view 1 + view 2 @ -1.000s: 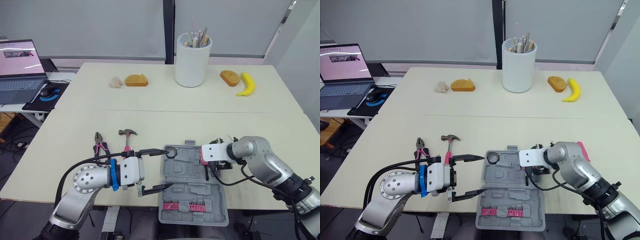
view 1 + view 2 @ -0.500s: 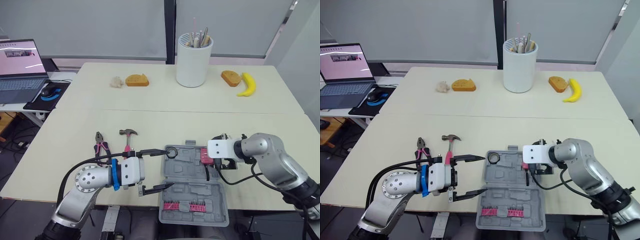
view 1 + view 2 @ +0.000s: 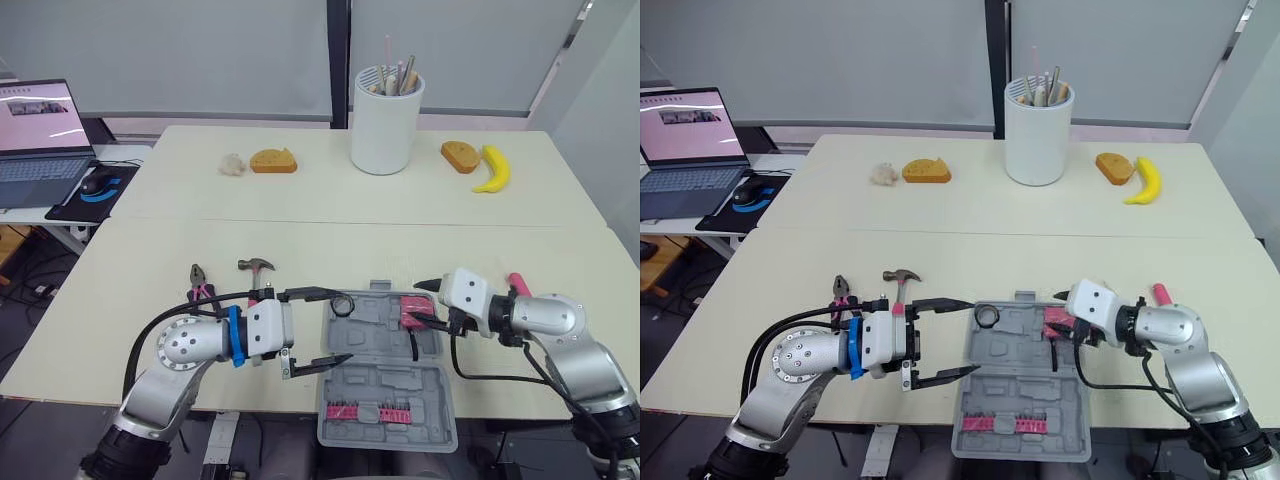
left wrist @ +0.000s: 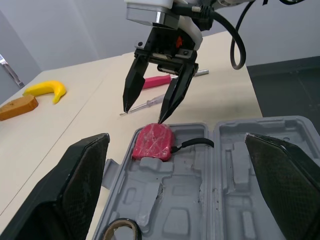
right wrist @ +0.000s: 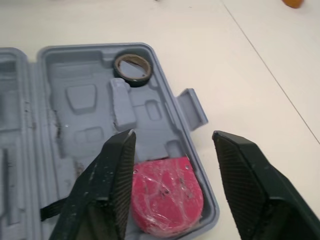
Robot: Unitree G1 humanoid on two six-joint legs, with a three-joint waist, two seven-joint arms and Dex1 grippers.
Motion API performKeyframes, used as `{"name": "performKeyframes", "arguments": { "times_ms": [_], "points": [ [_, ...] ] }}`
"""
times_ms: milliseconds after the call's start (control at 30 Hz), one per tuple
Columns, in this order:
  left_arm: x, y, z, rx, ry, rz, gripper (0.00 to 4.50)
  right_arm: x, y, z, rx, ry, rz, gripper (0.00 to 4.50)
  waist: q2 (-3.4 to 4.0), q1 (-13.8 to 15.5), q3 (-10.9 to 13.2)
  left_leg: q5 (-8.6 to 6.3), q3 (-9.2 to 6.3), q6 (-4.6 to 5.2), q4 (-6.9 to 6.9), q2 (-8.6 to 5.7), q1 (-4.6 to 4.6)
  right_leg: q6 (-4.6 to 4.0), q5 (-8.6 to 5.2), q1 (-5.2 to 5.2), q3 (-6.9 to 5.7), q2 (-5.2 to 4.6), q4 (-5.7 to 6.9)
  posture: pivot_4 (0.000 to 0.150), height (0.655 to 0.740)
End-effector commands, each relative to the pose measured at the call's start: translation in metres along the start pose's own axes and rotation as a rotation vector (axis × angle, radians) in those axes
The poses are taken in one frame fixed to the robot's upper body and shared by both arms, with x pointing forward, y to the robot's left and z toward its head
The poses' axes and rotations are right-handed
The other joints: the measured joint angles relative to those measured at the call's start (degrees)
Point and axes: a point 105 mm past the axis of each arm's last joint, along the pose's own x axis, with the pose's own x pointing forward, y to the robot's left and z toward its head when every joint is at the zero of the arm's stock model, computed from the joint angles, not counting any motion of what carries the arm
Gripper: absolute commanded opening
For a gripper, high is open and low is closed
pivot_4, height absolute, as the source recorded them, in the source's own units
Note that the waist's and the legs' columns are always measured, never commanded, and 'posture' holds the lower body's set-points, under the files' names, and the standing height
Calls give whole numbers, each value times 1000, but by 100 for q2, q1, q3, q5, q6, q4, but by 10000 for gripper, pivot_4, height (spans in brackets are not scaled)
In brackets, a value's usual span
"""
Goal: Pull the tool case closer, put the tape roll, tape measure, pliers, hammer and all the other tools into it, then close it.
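Grey case open | red tape measure inside | left gripper, right gripper splayed

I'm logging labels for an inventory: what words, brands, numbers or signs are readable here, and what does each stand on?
No text here can be read.
laptop screen: a page with a picture strip, lettering too small to read.
tape measure: red wrapped face, no legible label.
tool case: plain grey moulding, no marking visible.
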Motion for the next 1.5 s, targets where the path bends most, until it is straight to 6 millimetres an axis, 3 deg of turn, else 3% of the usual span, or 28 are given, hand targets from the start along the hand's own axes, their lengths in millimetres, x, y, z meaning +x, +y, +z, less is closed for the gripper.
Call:
{"name": "performKeyframes", "arguments": {
  "times_ms": [33, 167, 533, 733, 967, 1300, 1500],
  "points": [
    [2, 2, 6, 14, -25, -3, 45000, -1, -1, 2, -5, -53, -52, 17165, 0, -2, 0, 0, -1, 0, 0, 1, 0, 0, 0, 0, -1, 1, 0, 1500, 7400],
    [2, 4, 6, 16, -23, -5, 45000, 4, 4, -10, 14, -48, -84, 8616, 0, -1, 0, 0, 1, 0, 1, 0, 0, 0, 0, 1, 2, 2, 0, 1500, 7400],
    [3, 6, 6, 22, -16, -18, 45000, 26, 14, -47, 99, -6, -120, 8616, 1, -10, -1, 0, 2, 0, 0, 1, 4, -1, 0, 1, 4, 5, 2, 1500, 7400],
    [3, 6, 7, 24, -10, -19, 45000, 35, 25, -80, 246, 58, -129, 8616, -6, -11, -12, 1, 0, -1, 1, 3, 16, -1, 1, 10, 4, 7, 3, 1500, 7400],
    [0, 8, 6, 23, 5, -11, 45000, 31, 35, -106, 424, 98, -135, 8616, -24, -2, -30, -3, -3, 2, -14, 3, 114, -4, -5, 92, 4, 5, -17, 1500, 7400],
    [-2, 10, 4, -16, 13, 23, 45000, 37, 30, -95, 543, 70, -127, 8616, -40, 4, -45, -4, -7, 2, -13, 4, 114, -4, -4, 91, 4, 4, -17, 1500, 7400],
    [-21, 23, -12, -155, 92, 137, 45000, 20, -1, -46, 342, -72, -153, 8616, -27, 3, -36, -4, -6, 1, -13, 2, 99, -3, -4, 76, 5, 3, -16, 1500, 7400]
  ]
}}
